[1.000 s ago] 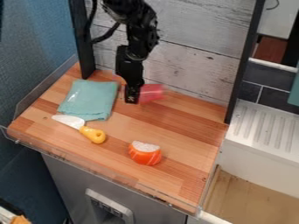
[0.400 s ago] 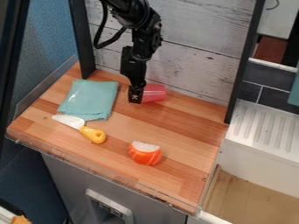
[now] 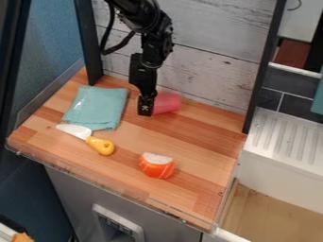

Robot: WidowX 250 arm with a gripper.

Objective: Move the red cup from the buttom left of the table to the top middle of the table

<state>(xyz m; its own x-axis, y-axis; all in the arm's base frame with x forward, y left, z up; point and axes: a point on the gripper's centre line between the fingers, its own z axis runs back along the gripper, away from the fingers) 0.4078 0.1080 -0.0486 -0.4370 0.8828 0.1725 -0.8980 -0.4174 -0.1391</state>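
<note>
My gripper [image 3: 146,109] hangs low over the back of the wooden table, pointing down. The red cup [image 3: 167,103] lies on its side at the right of the gripper, near the back wall. Part of the cup is hidden behind the gripper, and I cannot tell whether it is held.
A folded teal cloth [image 3: 97,107] lies to the left. In front of it is a toy knife with a yellow handle [image 3: 100,145]. An orange and white sushi toy [image 3: 156,165] sits nearer the front. The back wall [image 3: 208,71] stands close behind the cup.
From the first frame, the gripper has shifted slightly right, then a little lower. The cup has moved slightly right too. The cloth, knife and sushi toy have kept their places.
</note>
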